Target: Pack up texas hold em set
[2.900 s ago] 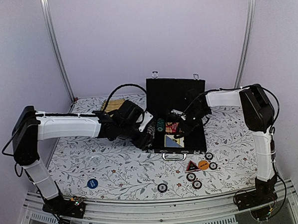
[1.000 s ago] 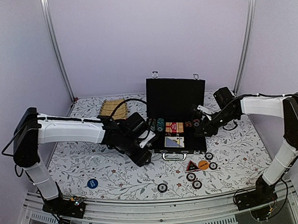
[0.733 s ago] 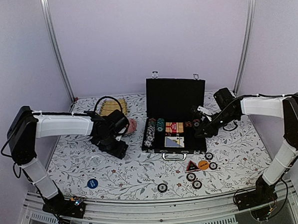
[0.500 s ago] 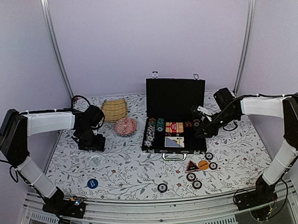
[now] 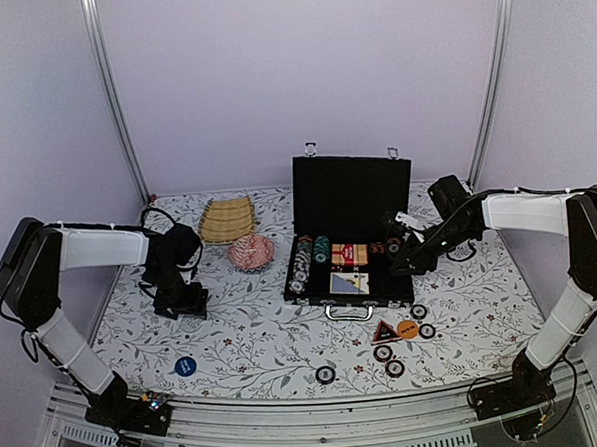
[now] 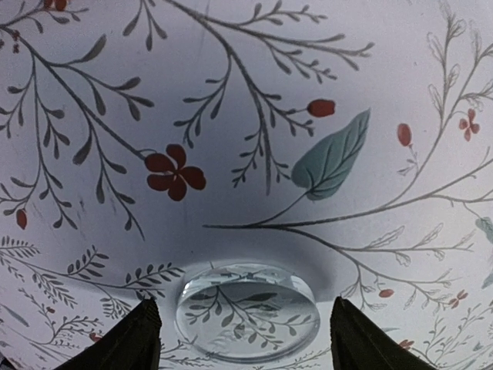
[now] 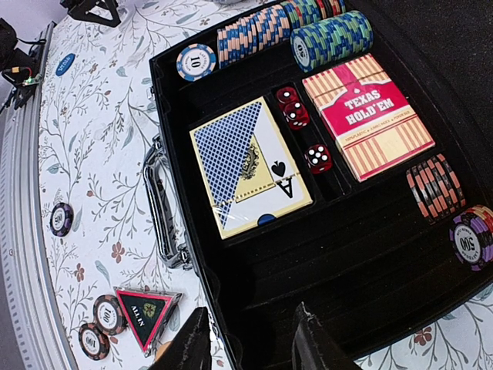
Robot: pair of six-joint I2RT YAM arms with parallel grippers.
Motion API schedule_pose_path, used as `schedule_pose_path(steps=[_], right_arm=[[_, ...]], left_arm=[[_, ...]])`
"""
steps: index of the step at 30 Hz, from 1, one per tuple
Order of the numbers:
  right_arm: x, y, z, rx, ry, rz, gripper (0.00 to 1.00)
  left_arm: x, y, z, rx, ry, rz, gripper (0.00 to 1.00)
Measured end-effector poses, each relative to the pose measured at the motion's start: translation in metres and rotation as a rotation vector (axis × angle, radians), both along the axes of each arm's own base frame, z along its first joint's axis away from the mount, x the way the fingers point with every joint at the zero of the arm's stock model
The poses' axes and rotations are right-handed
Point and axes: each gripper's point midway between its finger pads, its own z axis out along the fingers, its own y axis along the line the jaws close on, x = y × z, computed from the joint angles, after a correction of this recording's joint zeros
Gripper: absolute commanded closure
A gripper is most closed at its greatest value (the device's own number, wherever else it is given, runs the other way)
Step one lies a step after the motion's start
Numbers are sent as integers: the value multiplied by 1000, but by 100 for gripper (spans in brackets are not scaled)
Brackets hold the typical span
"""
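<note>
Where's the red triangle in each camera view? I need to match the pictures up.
Top external: red triangle on the tablecloth, right of the silver handle, nearer the arm bases.
Left wrist: not in it; just tablecloth and a clear disc.
Right wrist: bottom left, below the handle's end.
Shared landmark: the silver handle.

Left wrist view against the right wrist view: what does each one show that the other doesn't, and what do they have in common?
Only the left wrist view shows a clear disc lying on the cloth between the open fingers of the left pincer. Only the right wrist view shows the open black case holding chip stacks, two card decks and red dice, with a red triangle outside it. Both show the floral tablecloth and their own pincer's dark fingertips at the bottom edge; the right pincer is open too.
</note>
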Motion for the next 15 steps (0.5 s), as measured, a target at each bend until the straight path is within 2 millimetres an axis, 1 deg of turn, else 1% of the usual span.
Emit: schedule_pose_path(steps=[9,11,15], right_arm=[[0,0,0,3,1,2,62],[-1,0,0,3,2,2,62],[-1,0,0,4,4,5,62]], left_arm=[[-2,1,-8,7,20,-2,32],[-2,1,-8,4,21,-2,35],[-3,0,-8,-1,24,-4,45]])
